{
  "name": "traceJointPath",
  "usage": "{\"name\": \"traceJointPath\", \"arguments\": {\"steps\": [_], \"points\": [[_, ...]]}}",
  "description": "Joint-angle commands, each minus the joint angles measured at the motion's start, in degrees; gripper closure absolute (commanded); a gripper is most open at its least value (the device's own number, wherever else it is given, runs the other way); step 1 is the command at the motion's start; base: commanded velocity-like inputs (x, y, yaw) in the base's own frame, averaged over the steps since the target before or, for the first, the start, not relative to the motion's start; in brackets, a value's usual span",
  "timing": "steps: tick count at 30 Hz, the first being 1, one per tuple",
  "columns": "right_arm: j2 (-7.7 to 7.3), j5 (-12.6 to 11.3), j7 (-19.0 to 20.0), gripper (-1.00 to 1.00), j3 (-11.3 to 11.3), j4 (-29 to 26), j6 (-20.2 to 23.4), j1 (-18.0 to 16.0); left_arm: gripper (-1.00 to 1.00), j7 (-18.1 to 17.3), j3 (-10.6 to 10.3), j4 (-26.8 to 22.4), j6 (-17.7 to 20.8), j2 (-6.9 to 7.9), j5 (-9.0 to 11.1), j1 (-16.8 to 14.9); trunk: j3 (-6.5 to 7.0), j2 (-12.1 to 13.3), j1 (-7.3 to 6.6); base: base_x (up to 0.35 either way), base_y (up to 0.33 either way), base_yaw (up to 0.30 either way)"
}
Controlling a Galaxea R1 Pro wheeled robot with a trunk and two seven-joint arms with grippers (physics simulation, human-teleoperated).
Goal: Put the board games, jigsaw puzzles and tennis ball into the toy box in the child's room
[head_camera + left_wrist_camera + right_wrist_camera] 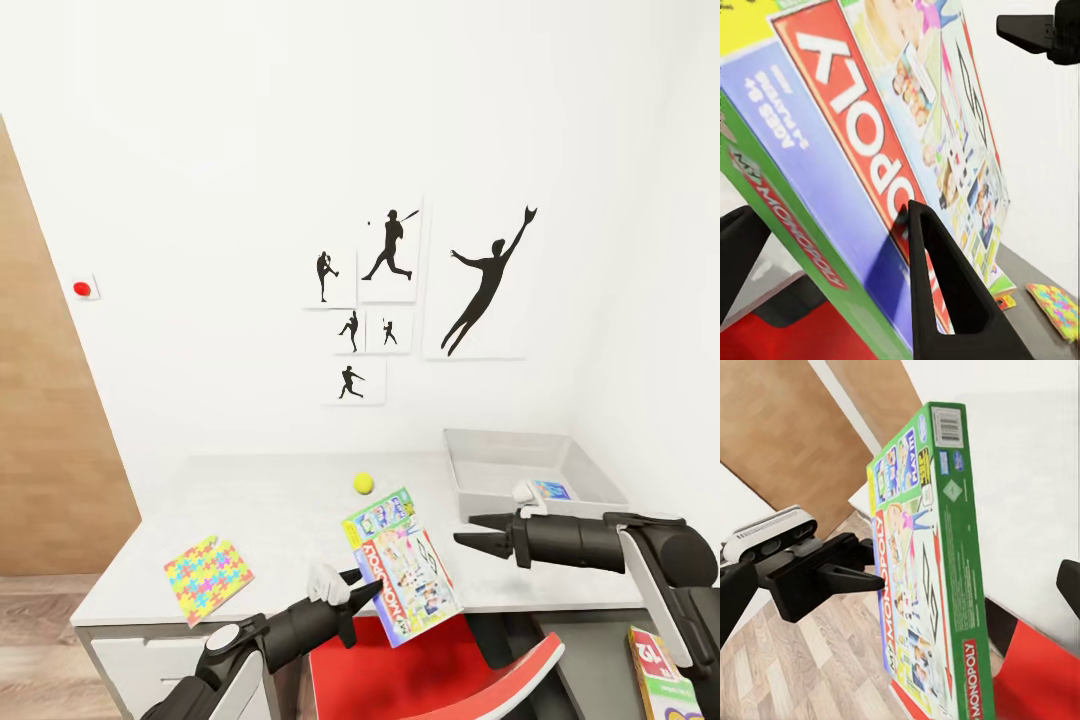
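Observation:
My left gripper point(362, 592) is shut on a green-white-red Monopoly board game point(405, 575), held tilted over the table's point(280, 500) front edge. In the left wrist view its dark fingers point(945, 300) clamp the box's point(870, 150) green side. My right gripper point(478, 532) hovers open just right of the box, apart from it, and the box point(926, 585) stands on edge ahead of it. The grey toy box point(500, 452) sits at the table's back right with a small blue board game point(553, 490) inside. A tennis ball point(363, 483) and a jigsaw puzzle point(207, 578) lie on the table.
A red chair point(430, 665) stands under the held box at the table's front. Another board game box point(660, 685) lies at the lower right beside my right arm. A brown door point(50, 420) is on the left, and the wall behind carries black silhouette pictures point(420, 290).

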Motion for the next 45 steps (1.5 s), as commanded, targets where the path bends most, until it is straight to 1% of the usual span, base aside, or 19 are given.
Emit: {"name": "traceJointPath", "arguments": {"steps": [1,4,8,14,21,25,29,33,45], "points": [[0.0,0.0,0.16,-1.0,-0.13,0.01,0.26,-0.02,1.0,-0.18,-0.12,-0.04,0.58,-0.01,0.72,-0.03,-0.03,-0.04,0.02,0.0,0.0,0.0],[0.04,0.02,0.16,-1.0,-0.36,0.01,0.26,0.01,1.0,-0.43,-0.21,-0.13,0.58,-0.06,1.69,-0.03,-0.03,-0.04,0.02,0.0,0.0,0.0],[0.06,0.03,0.16,-1.0,-0.36,0.01,0.26,0.03,1.0,-0.74,-0.24,-0.25,0.58,0.01,2.47,-0.02,-0.03,-0.04,0.02,0.0,0.0,0.0],[0.22,0.01,0.17,-1.0,-0.13,0.06,0.24,0.05,1.0,-2.06,-0.28,-0.38,0.62,-0.24,3.02,-0.02,-0.03,-0.04,0.02,0.0,0.0,0.0],[0.77,0.21,0.12,-1.0,0.41,0.09,0.19,0.15,1.0,-2.68,-0.35,-0.46,0.66,-0.56,3.22,-0.02,-0.03,-0.04,0.02,0.0,0.0,0.0],[1.17,1.06,-0.27,-1.0,1.12,0.09,0.18,0.27,1.0,-2.74,-0.36,-0.47,0.67,-0.64,3.24,-0.06,-0.03,-0.04,0.02,0.0,0.0,0.0],[1.52,2.55,-0.84,-1.0,2.64,0.16,0.17,0.27,1.0,-2.82,-0.38,-0.48,0.67,-0.71,3.27,-0.06,-0.03,-0.04,0.02,0.0,0.0,0.0],[1.63,3.16,-1.04,-1.0,3.23,0.3,0.17,0.25,1.0,-2.85,-0.42,-0.48,0.67,-0.87,3.27,-0.07,-0.03,-0.04,0.02,0.0,0.0,0.0],[1.74,3.73,-1.22,-1.0,3.76,0.5,0.17,0.24,1.0,-2.93,-0.52,-0.5,0.67,-1.17,3.13,-0.11,-0.03,-0.04,0.02,0.0,0.0,0.0]]}}
